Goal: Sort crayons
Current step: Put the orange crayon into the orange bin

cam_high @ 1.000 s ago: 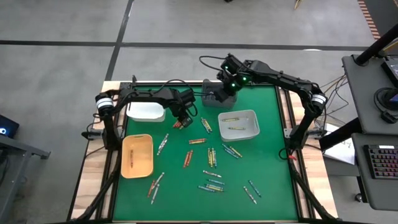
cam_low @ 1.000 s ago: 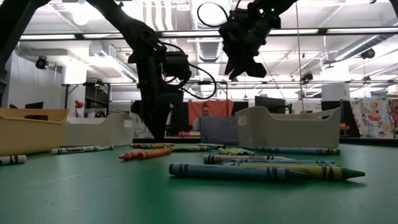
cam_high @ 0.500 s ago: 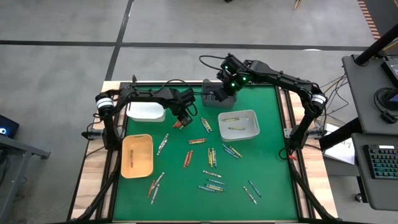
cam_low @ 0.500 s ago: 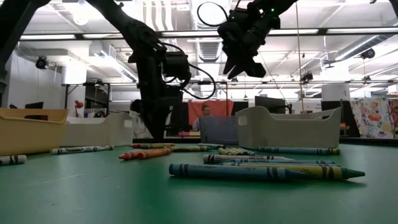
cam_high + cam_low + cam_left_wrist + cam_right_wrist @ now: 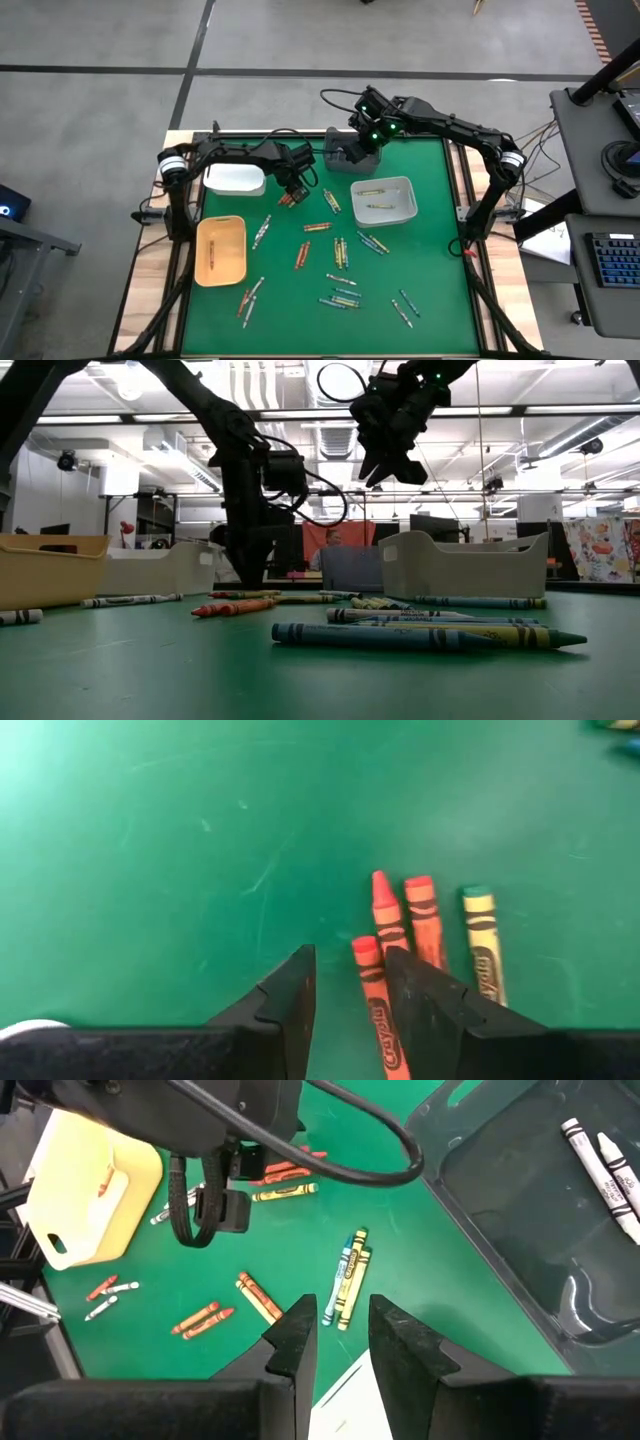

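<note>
The green table (image 5: pixel 420 240) is carrying four trays: a yellow tray (image 5: pixel 221 250) at its left edge, a white tray (image 5: pixel 234 179) behind that one, a pale tray (image 5: pixel 384 201) right of centre and a dark grey tray (image 5: pixel 345 157) at the back edge, half hidden under the right arm. Crayons (image 5: pixel 340 252) are lying scattered over the middle and front of the mat; their colours are hard to tell from above. Two more are lying in the pale tray.

The left gripper (image 5: pixel 348 982) is hanging low over the mat just in front of the white tray, its fingers standing a little apart with nothing in their grasp. A red crayon (image 5: pixel 378 1013) is lying just beside one fingertip, partly cut off by it, next to two other red-orange ones and a yellow one.

The right gripper (image 5: pixel 335 1335) is hanging high over the dark grey tray, its fingers likewise slightly parted and empty. White crayons (image 5: pixel 600 1165) are showing in that tray.
</note>
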You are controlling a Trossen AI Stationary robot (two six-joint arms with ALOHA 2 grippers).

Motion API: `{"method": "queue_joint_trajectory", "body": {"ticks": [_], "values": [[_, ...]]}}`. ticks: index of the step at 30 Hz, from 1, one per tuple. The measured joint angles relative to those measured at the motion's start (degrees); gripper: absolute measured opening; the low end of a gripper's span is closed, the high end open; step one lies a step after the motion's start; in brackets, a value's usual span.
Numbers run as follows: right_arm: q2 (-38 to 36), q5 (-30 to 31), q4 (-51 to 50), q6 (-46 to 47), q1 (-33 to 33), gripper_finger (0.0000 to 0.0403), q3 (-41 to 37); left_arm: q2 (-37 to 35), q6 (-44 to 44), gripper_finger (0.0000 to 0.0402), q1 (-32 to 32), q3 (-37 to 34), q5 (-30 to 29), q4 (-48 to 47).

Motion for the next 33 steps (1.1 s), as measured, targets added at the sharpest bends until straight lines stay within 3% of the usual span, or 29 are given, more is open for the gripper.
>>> {"method": "queue_joint_trajectory", "body": {"ticks": [16,28,33], "values": [[0.0,0.0,0.7,0.9,0.0,0.0082,0.0,1.0,0.0,0.0105,0.0,-0.2,0.1,0.5],[0.0,0.1,1.0,1.0,0.0,0.0082,0.0,1.0,0.0,0.0009,-0.1,-0.5,0.1,1.8],[0.0,0.5,1.1,0.9,0.0,0.0082,0.0,1.0,0.0,0.0008,0.0,-0.1,0.1,2.0]]}}
